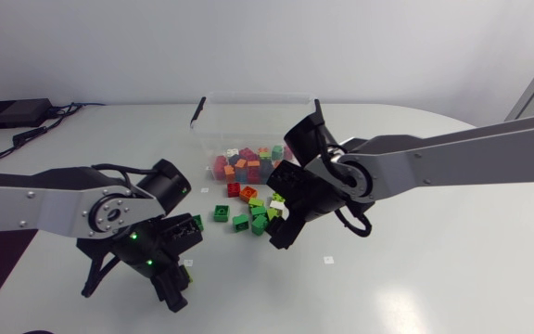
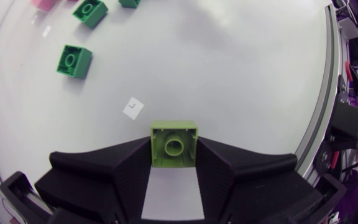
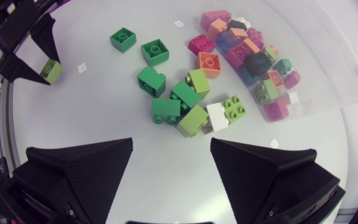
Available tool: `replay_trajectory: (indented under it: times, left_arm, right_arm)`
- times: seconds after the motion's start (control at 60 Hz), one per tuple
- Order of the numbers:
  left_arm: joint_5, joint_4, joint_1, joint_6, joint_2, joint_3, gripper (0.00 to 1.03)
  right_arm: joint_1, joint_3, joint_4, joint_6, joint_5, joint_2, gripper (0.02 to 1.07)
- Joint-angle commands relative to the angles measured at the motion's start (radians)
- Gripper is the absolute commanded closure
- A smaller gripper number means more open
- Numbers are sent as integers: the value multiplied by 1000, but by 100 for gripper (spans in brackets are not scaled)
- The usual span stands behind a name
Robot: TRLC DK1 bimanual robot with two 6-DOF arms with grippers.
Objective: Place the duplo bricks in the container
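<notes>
Left gripper (image 2: 174,163) clamps a light green brick (image 2: 174,144); right gripper (image 3: 171,146) hangs spread wide.
We hold the brick near the front of the table (image 1: 415,278). Farther in, our right gripper hovers over a loose pile (image 3: 179,102) of green, orange and red bricks. Behind the pile stands the clear container (image 1: 213,130), with many coloured bricks inside.

My left claw (image 2: 174,157): matt black plastic, finely ribbed inner faces.
Clamped brick (image 2: 174,140): light green plastic, smooth, slight sheen.
My right claw (image 3: 171,149): matt black, fingers (image 3: 82,171) finely grained.
Loose bricks (image 3: 185,102) ahead of it: hard smooth plastic, faintly glossy.
Beyond them, container (image 1: 248,125): clear glossy plastic.
Under both, table (image 2: 241,68): white, smooth, satin.
Ahead of left claw, tag (image 2: 133,107): matt white paper.
My arm links (image 1: 26,202): silver-grey, metal-looking, satin.
</notes>
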Motion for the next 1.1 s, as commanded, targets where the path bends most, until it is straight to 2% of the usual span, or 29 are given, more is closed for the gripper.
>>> replay_trajectory:
  times: [0.0,0.2,0.483,0.767,0.933,1.0,1.083]
  left_arm:
    - [-8,-16,33,-4,-59,-4,67]
    - [3,-23,87,17,-122,5,67]
    - [14,-26,122,39,-138,2,67]
    - [55,-26,184,63,-172,13,67]
    - [75,-26,214,74,-194,24,67]
    - [83,-28,225,80,-197,27,67]
    - [85,-34,230,91,-198,28,67]
  right_arm:
    - [20,46,-19,34,3,50,17]
    - [43,127,-62,51,3,137,18]
    - [54,228,-138,62,3,225,18]
    - [51,312,-179,59,4,298,18]
    - [62,323,-193,60,4,314,18]
    - [67,317,-202,62,4,315,22]
    - [70,297,-207,63,4,305,22]
